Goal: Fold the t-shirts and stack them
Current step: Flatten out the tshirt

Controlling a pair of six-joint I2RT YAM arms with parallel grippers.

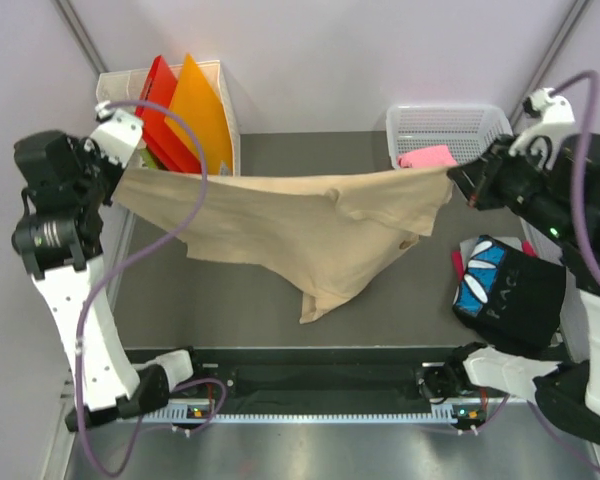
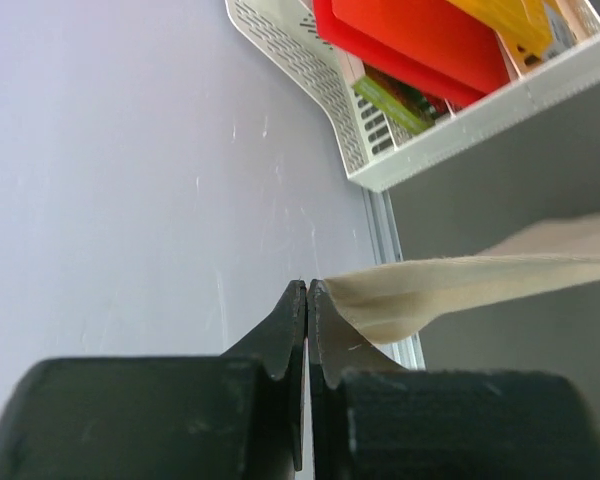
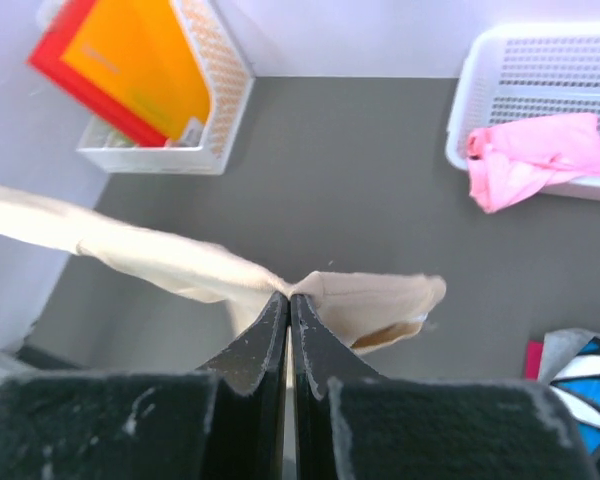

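— Fingers [image 2: 285, 340], left gripper [image 2: 307, 290] and right gripper [image 3: 288, 297]: clamping tan t-shirt [image 1: 300, 225] ends, stretching it mid-air over table [image 1: 230, 300].
— Step?
— Spreading, seemingly; next calling for lowering it flat, both sides evenly.

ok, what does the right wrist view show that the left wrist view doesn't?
Right wrist only: the pink t-shirt spilling over the rim of the white basket, a corner of the black printed t-shirt, and the right hand shut on the tan t-shirt.
Left wrist only: the left hand, pinching that shirt's other end.
Both: the tan t-shirt held above the table, and the white rack with red and orange sheets.
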